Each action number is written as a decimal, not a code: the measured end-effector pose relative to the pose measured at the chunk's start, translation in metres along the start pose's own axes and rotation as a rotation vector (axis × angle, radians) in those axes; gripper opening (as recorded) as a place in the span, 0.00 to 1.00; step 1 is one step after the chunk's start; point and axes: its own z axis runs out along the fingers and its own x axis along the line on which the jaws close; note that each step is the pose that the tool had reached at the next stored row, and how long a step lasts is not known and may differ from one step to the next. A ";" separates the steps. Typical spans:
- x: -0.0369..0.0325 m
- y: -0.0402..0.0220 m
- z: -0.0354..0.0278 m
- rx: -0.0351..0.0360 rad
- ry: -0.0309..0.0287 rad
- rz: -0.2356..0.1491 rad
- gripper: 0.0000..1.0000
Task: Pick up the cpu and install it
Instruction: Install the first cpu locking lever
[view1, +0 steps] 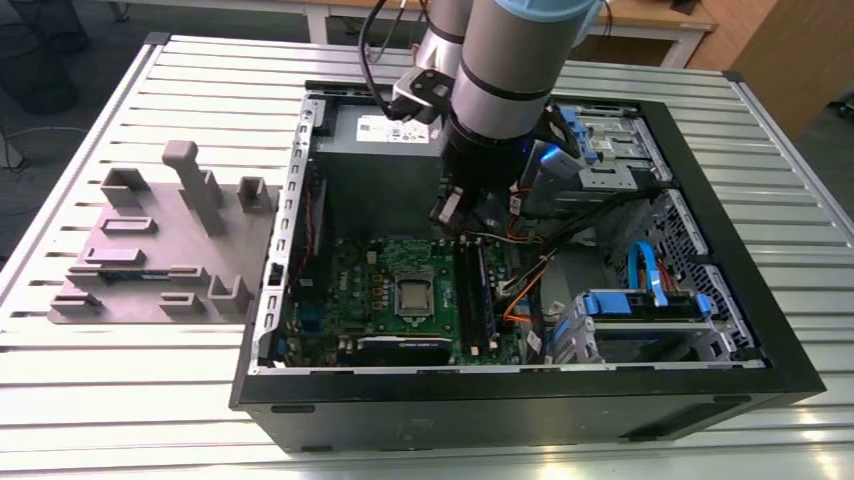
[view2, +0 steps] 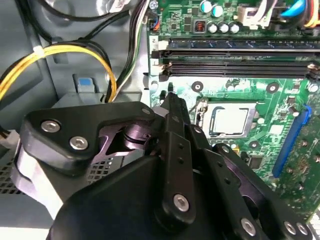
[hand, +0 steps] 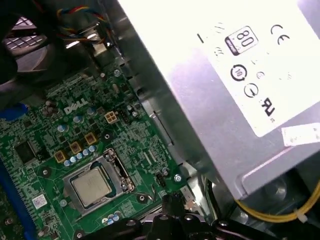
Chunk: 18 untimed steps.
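The cpu (view1: 415, 296) (view2: 231, 120) (hand: 92, 185), a square chip with a silver-grey top, lies flat in the motherboard socket with a metal frame around it. My gripper (view1: 451, 230) hangs inside the open computer case (view1: 534, 390), above the board and a little to the power-supply side of the socket. Its black fingers (view2: 172, 107) come together at the tips with nothing between them. In the first wrist view the gripper (hand: 172, 202) sits just off one corner of the socket frame.
A silver power supply (hand: 225, 75) (view1: 387, 130) stands close beside the gripper. Yellow cables (view2: 60, 55) run along the case wall. Memory slots (view2: 235, 65) lie along one side of the socket. A grey fixture plate (view1: 160, 240) with upright blocks lies outside the case at the exterior view's left.
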 end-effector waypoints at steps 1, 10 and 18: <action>-0.0001 0.0001 0.0003 -0.0004 0.0009 -0.012 0.10; 0.0073 0.0092 0.0018 -0.0015 0.0043 -0.054 0.10; 0.0162 0.0047 0.0012 -0.0022 0.0061 -0.077 0.10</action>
